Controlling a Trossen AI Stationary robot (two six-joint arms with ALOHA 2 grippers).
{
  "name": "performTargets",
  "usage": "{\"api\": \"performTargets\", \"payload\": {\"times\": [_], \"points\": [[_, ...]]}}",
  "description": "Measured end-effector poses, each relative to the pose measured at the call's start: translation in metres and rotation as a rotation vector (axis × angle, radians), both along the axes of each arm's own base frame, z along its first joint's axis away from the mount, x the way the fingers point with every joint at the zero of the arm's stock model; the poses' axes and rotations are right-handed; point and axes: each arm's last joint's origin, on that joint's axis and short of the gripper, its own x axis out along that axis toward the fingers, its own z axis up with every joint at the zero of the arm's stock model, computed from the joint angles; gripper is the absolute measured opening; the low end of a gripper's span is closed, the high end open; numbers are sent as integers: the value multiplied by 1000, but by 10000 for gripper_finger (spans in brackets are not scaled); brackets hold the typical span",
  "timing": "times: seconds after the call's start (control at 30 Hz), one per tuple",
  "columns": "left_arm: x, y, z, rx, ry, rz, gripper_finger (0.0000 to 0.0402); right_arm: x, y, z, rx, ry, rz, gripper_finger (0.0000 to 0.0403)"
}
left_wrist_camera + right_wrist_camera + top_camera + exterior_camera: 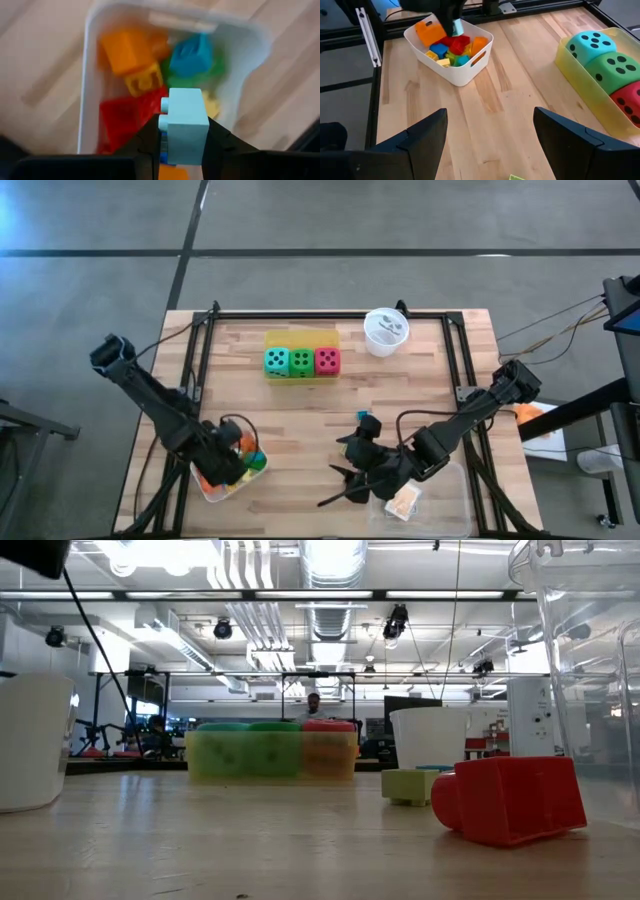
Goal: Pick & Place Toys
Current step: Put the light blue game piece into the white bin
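**Pale block held over the white bin**

The left gripper (182, 145) hangs just above the white tray (212, 492) near the table's left front corner, its fingers clamped on a pale blue block (186, 125). Below it the tray holds orange, red, yellow, blue and green blocks (449, 44). Over on the right, the right gripper (490, 132) waits high over bare wood beside the clear tray (455, 505), its fingers spread wide and holding nothing. At the back, teal, green and red dice (301, 361) sit in a row in the yellow tray (580, 85), next to the round white cup (386, 332).
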Motion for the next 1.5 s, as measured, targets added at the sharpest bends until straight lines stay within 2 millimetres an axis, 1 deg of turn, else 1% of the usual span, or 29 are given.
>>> {"api": "performTargets", "payload": {"times": [0.17,0.3,0.6,0.77,0.9,1.0,1.5], "points": [[-5,-15,-15,-32,143,-18,80,0,0,0,0,0,0,289],[-7,-21,-21,-54,210,-16,80,0,0,0,0,1,0,289],[-9,-21,-22,-41,239,-4,80,0,0,-3,-5,8,-1,289],[-9,-21,-22,-33,231,1,80,-1,-1,-9,-1,19,-11,289],[-8,-21,-29,14,255,30,80,-2,-1,-13,-1,27,-17,289],[-7,-23,-34,31,276,15,80,-2,-2,-16,7,30,-26,289],[-7,-24,-36,29,291,5,80,-2,-2,-16,14,30,-31,289]]}}
